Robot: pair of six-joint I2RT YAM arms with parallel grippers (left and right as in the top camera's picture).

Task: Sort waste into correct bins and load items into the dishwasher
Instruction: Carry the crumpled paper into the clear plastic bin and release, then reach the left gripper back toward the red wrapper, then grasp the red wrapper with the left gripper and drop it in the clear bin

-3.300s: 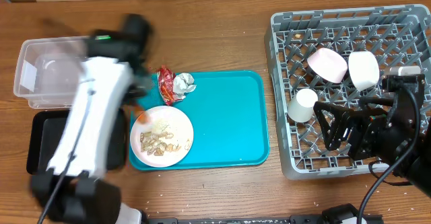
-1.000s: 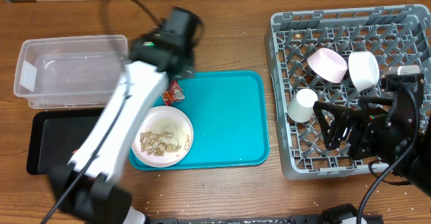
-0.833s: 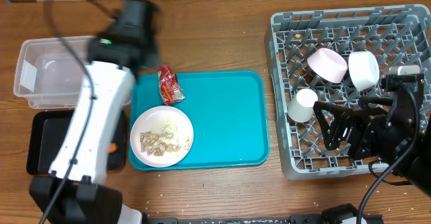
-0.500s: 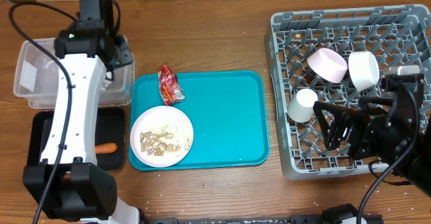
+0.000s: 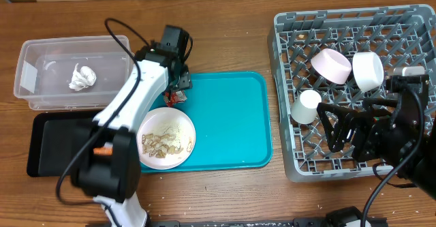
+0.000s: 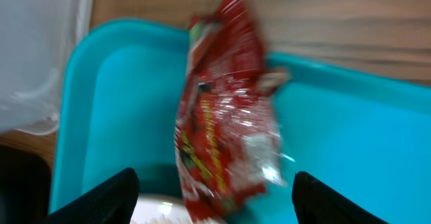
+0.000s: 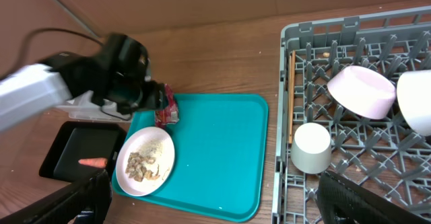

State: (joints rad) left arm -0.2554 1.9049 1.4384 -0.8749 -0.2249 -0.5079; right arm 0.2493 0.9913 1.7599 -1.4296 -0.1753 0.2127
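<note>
A red snack wrapper [image 6: 225, 140] lies on the top-left corner of the teal tray [image 5: 231, 125]. My left gripper [image 5: 178, 87] hovers just over it, open, one finger on each side of the wrapper [image 5: 178, 96] and nothing gripped. A white plate [image 5: 163, 138] with food scraps sits at the tray's front left. A crumpled white paper [image 5: 80, 77] lies in the clear bin [image 5: 41, 53]. My right gripper [image 5: 329, 128] hangs open and empty over the grey dish rack [image 5: 286, 91].
The rack holds a pink bowl [image 5: 332, 65], a white bowl [image 5: 368, 70] and an upturned white cup [image 5: 306, 106]. A black bin [image 5: 61, 152] at front left holds a carrot piece [image 5: 102, 150]. Bare wood runs between tray and rack.
The left arm swung over the clear bin, opened and let go of the crumpled paper there, then came back over the red wrapper. The right arm has not moved.
</note>
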